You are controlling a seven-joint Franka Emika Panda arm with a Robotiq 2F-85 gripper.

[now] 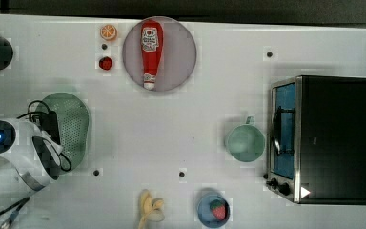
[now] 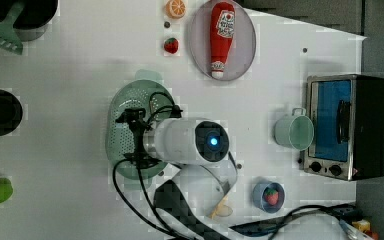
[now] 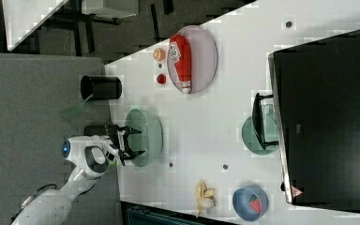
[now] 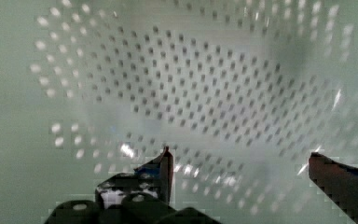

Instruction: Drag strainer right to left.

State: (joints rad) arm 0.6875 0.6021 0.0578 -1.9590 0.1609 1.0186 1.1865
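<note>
Top view first: we are looking down on a white table (image 1: 171, 124). At the left of the frame the pale green oval strainer (image 1: 74, 126) is lying with its perforated bowl facing up, partly hidden under the white robot arm (image 1: 26, 150) that is reaching in from the lower left. At the upper middle a red ketchup bottle (image 1: 151, 52) is lying on a round grey plate (image 1: 181, 52), with an orange slice (image 1: 108, 32) and a small red strawberry (image 1: 105, 63) just beside the plate on the top view's left. A round green mug (image 1: 245, 142) is standing at the right, just beside a black and silver toaster oven (image 1: 324, 138). Along the bottom edge we are seeing a peeled banana (image 1: 149, 208) and a blue bowl (image 1: 205, 212) holding another strawberry (image 1: 218, 209).

In the right view, the gripper (image 3: 137, 143) is hanging over the strainer (image 3: 150, 136) at the middle left of the frame, its two black fingers spread wide apart and holding nothing.

In the wrist view, we are looking straight into the strainer's holed bottom (image 4: 205, 93), with one dark fingertip (image 4: 165, 163) low in the frame and the other well apart from it; whether they are touching the mesh we cannot tell.
</note>
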